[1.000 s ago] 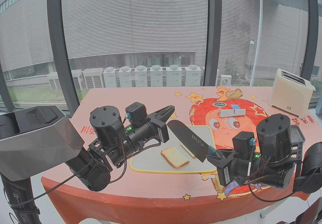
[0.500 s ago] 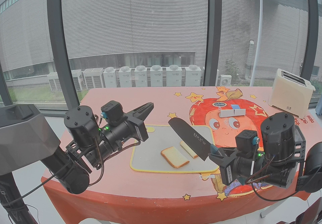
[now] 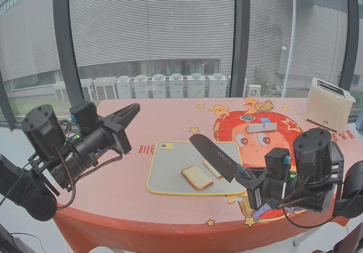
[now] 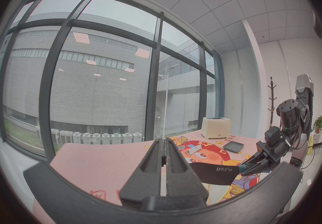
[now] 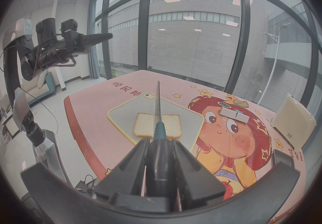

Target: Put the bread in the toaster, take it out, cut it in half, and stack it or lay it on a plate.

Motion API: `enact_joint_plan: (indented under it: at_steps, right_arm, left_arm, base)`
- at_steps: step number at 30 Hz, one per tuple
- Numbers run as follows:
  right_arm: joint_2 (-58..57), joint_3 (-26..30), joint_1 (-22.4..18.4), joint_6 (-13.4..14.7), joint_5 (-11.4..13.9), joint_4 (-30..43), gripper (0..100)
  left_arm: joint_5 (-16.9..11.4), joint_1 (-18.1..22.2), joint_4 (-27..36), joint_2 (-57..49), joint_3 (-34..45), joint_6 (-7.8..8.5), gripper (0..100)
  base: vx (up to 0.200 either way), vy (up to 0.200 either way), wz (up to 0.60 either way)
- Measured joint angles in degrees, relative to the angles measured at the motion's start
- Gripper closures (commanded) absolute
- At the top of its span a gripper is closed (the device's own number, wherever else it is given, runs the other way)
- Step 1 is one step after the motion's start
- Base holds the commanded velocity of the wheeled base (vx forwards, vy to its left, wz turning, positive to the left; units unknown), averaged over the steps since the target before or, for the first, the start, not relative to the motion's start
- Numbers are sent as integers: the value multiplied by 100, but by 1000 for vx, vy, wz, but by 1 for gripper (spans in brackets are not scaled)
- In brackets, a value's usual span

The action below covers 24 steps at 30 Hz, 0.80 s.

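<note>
On the desk (image 3: 170,117), which is covered with a pink cloth printed with a cartoon face, a pale cutting board (image 3: 166,174) with a yellow rim is laid near the front edge. The bread (image 3: 196,177) is seen on the right part of that board as two flat pieces lying just beside each other, the right piece partly hidden behind a knife (image 3: 213,155). The knife is gripped by its handle in the right hand (image 3: 244,178), whose fingers are clamped around it. Its dark blade is pointed far and left, and in the right wrist view it is seen edge-on over the middle of the bread. Whether the blade touches the bread cannot be told. The left hand (image 3: 130,110) is held in the air over the left side of the desk, well apart from the board, with its fingers pressed together and nothing between them. A cream toaster (image 3: 327,104) is set at the far right corner. Small white and blue blocks (image 3: 262,126) are placed on the cartoon face, between the board and the toaster.
</note>
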Motion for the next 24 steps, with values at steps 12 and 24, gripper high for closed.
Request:
enact_joint_plan:
  at_steps: [12,24]
  right_arm:
    - [9,0,22,2,-10,0,100]
    - [-18,-9,18,0,-13,-2,100]
  left_arm:
    - [132,700,1097,-1529,449,11,100]
    - [352,892,3049,-3480,1143,-35,0]
  base:
    - [0,0,0]
    - [0,0,0]
